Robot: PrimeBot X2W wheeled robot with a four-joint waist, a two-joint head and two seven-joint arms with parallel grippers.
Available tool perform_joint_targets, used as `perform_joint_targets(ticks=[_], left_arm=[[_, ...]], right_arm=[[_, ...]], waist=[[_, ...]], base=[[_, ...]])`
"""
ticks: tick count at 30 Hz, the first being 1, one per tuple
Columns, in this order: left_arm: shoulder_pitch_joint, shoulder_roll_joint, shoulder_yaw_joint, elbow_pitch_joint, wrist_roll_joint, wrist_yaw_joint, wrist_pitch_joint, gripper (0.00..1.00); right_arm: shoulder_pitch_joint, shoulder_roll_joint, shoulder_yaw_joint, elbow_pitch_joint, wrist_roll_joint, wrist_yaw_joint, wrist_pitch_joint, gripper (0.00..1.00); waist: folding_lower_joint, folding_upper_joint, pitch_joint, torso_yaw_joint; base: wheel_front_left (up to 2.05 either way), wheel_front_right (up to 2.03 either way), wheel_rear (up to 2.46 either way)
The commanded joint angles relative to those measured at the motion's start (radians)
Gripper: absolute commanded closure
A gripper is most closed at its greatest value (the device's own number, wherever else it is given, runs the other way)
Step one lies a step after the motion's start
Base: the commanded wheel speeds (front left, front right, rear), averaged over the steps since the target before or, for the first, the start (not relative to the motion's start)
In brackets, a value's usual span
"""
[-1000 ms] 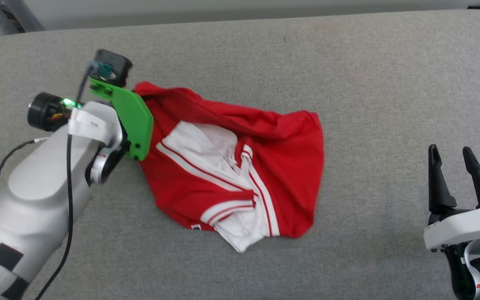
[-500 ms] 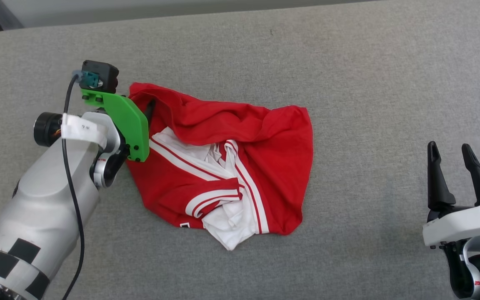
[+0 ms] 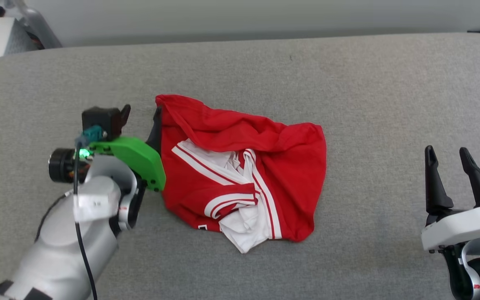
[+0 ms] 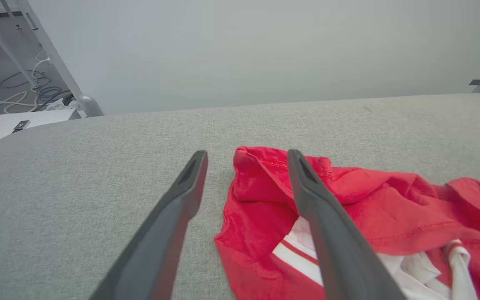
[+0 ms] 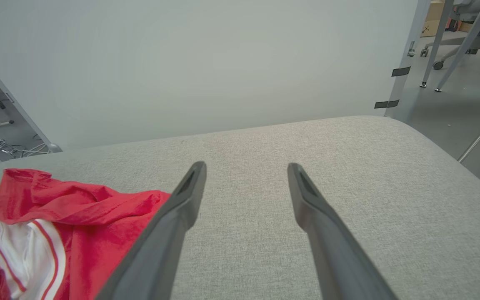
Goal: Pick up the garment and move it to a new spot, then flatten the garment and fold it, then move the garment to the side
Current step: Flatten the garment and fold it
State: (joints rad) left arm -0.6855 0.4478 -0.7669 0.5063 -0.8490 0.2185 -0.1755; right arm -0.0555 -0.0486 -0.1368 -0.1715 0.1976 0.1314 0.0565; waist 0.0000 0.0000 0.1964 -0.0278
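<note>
A grey fabric-covered surface [image 3: 348, 104] is shown before a plain pale wall [image 4: 240, 54], with the garment [image 3: 286, 166] lying crumpled left of the middle. Red cloth is bunched over white sleeves and striped trim [image 3: 206, 166], and nothing has been flattened or folded.

The left gripper [image 4: 246, 160] is seen at the garment's left edge with its fingers spread. In the left wrist view one finger [image 4: 319, 208] is held above the red cloth and the other above bare fabric, so the edge lies between them. No cloth is pinched. The right gripper [image 3: 447, 152] is held open near the lower right of the head view, well apart from the garment.

The step in hand is judged to be a release of that left edge, after a grasp either for moving the garment or for spreading it out. A move across to the striped cuff and white cloth at the lower middle would be called for next, with care that more than one loose layer is not dragged along.

Little writing can be read. A small white-outlined fragment [image 3: 201, 227] is visible at the lower fold but cannot be made out. A white label [image 3: 94, 204] on the left arm carries marks too small to read.
</note>
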Motion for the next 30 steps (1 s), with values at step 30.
perform_joint_targets(ticks=[30], left_arm=[[-0.075, 0.053, -0.370, -0.393, 0.081, -0.118, 0.631, 0.00]], right_arm=[[0.030, -0.002, 0.023, -0.008, 0.012, -0.001, 0.020, 0.00]], waist=[[0.0000, 0.0000, 0.004, -0.023]], base=[[0.00, 0.00, 0.00]])
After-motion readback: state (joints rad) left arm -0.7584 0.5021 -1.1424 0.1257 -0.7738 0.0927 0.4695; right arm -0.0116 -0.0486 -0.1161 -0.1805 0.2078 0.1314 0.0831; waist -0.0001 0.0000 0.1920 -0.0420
